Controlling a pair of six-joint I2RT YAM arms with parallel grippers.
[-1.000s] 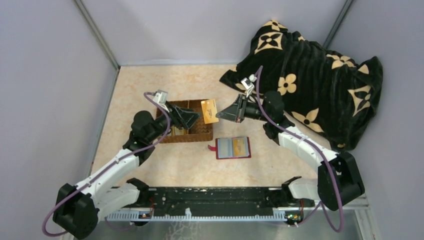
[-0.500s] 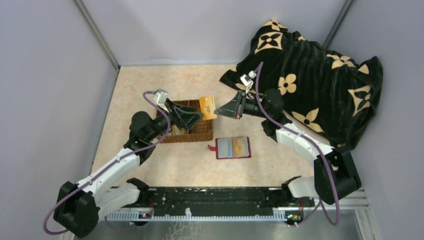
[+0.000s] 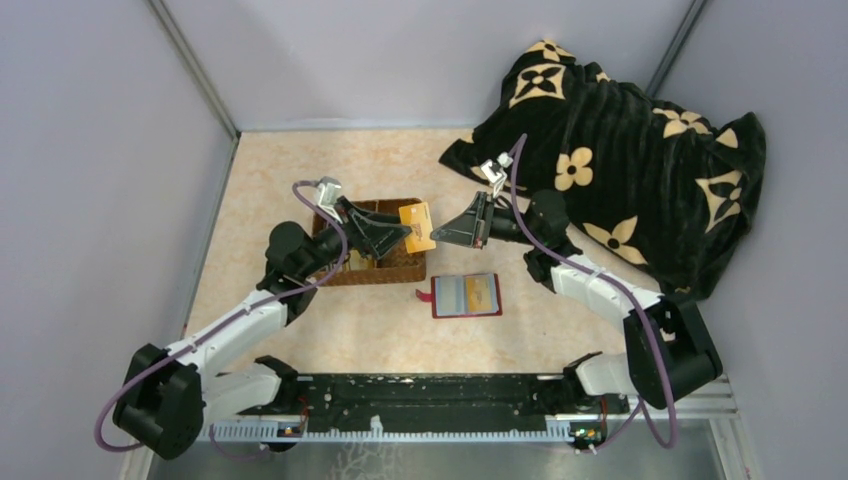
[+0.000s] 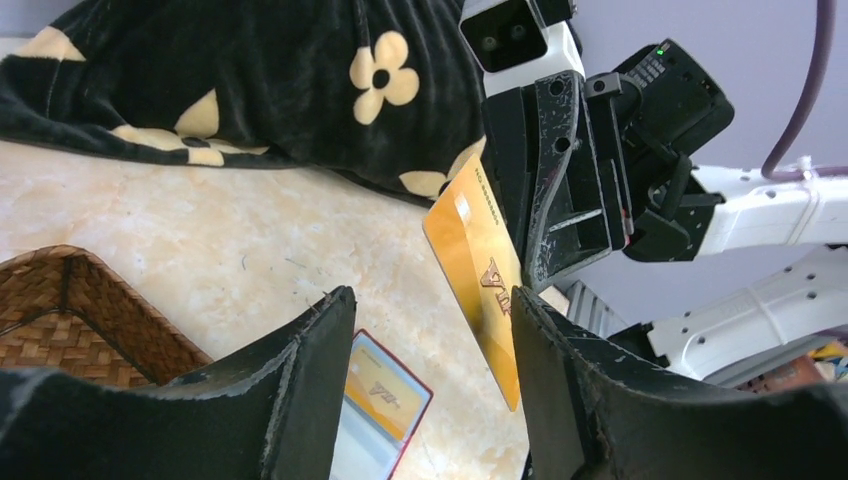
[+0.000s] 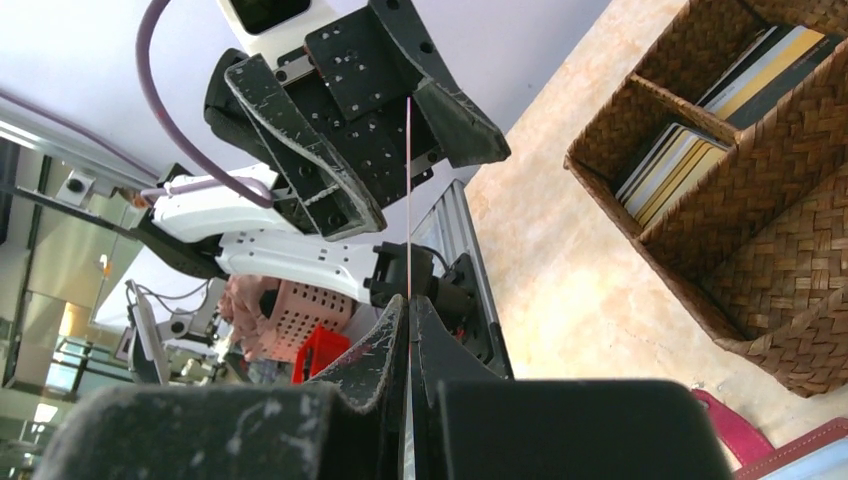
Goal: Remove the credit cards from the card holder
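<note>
"Between the fingertips of your right gripper (image 3: 434, 236) sits one of the credit cards, the orange card (image 3: 418, 226). The jaws are pinched flat on its near edge and it hangs in the air, clear of the table (image 3: 300, 170)."

"And the left side?"

"Your left gripper (image 3: 404, 233) stands wide, holding nothing, and its fingers straddle the card's free edge. In the right wrist view the card shows edge-on, a thin line running straight out from the right jaws into the gap between the left ones. So the short axis points from one gripper to the other. From the left wrist it looks closer to one finger than the other, and you can't tell whether it touches."

"Which arm should take it from there?"

"Likely the left — it only needs to close across the card's faces before the right lets go. The wicker basket (image 3: 396, 272) lies just under and behind the left gripper, with cards already standing in two compartments."

"Where is the card holder?"

"It lies open on the table — the card holder (image 3: 467, 296) is on the near side of both grippers, closer to the right arm, with at least one orange card showing in a pocket. The patterned blanket (image 3: 620, 150) is heaped behind the right arm."
</note>
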